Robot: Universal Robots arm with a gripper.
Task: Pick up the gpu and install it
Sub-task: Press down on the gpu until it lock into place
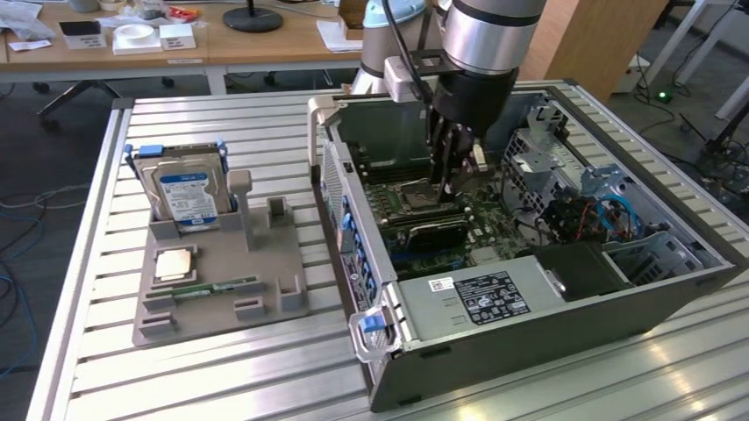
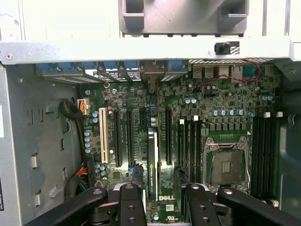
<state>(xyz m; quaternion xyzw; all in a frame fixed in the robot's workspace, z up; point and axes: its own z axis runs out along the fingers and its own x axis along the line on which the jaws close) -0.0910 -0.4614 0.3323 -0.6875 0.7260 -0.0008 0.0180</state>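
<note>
I see my black gripper (image 2: 159,200) inside the open grey computer case (image 1: 562,324), jaws part open and empty over the green motherboard (image 2: 225,113).

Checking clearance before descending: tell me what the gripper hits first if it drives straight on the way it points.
The gripper appears empty, and its fingertips would likely meet the expansion slots on the motherboard first; depth is unclear.

Wooden desks (image 1: 140,48) behind slatted table (image 1: 210,368)
</note>
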